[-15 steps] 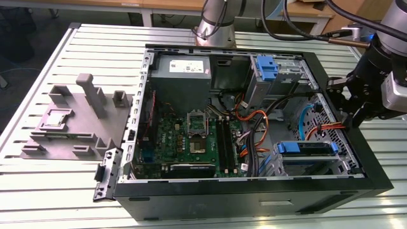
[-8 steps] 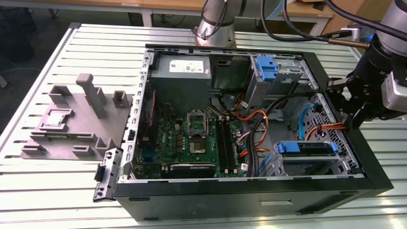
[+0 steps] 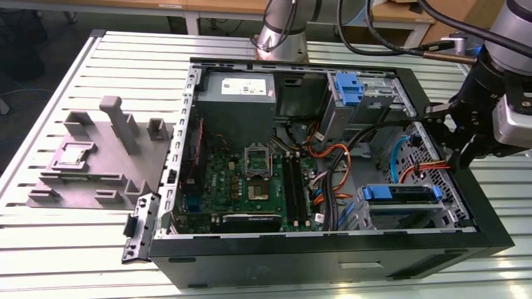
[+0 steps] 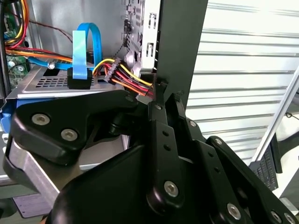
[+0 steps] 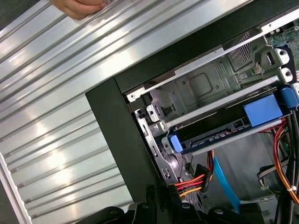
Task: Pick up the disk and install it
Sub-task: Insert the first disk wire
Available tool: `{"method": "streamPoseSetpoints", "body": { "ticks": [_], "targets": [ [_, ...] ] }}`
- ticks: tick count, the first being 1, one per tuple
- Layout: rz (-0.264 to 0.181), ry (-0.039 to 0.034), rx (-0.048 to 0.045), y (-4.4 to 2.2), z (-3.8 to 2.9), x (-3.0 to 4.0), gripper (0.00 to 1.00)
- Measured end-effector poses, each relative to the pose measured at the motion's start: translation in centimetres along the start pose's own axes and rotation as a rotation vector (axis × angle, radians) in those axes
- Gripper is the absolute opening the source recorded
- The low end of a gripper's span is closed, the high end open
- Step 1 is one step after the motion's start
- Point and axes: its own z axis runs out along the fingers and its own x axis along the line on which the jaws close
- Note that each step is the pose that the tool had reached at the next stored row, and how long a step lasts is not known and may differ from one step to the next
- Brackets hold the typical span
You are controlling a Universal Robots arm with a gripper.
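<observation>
The robot's black hand (image 3: 460, 163), slightly open and holding nothing, hangs at the open black computer case's (image 3: 490, 230) edge, near the blue-bracketed silver disk (image 3: 400, 194) seated inside.

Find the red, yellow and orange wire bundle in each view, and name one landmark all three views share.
Exterior view: the wire bundle runs inside the computer case, near the wall on the exterior view's right, just above the blue-bracketed drive.
Second wrist view: the wire bundle meets the black case wall, beside the blue ribbon cable.
First wrist view: the wire bundle sits against the case wall.
Shared landmark: the blue ribbon cable.
</observation>
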Motion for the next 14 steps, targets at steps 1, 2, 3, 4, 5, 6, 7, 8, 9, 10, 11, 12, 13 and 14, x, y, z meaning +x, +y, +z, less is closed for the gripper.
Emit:
{"method": "streamPoseSetpoints", "body": {
  "ticks": [1,2,3,4,5,6,7,8,9,10,11,12,13,14],
  "targets": [
    [0.0,0.0023,0.001,-0.01,-0.01,-0.02,0.24],
    [0.0,0.0047,0.002,-0.02,-0.02,-0.07,0.24],
    [0.0,0.0075,0.0035,-0.01,-0.04,-0.14,0.24],
    [0.0,0.0113,0.0053,0.03,-0.07,-0.26,0.24],
    [0.0,0.0152,0.0065,0.07,-0.09,-0.38,0.24],
    [-0.001,0.0186,0.0051,0.08,-0.05,-0.45,0.24],
    [-0.002,0.022,0.0004,0.07,0.0,-0.46,0.24],
    [-0.005,0.026,-0.0061,0.06,0.06,-0.48,0.24],
    [-0.006,0.0294,-0.0122,0.06,0.1,-0.5,0.24],
    [-0.007,0.0313,-0.0154,0.06,0.16,-0.52,0.24],
    [-0.008,0.032,-0.0168,0.06,0.2,-0.53,0.24],
    [-0.008,0.0322,-0.017,0.06,0.22,-0.54,0.24],
    [-0.008,0.0323,-0.0172,0.06,0.25,-0.55,0.24],
    [-0.008,0.0323,-0.0173,0.06,0.28,-0.55,0.24]
  ]
}}
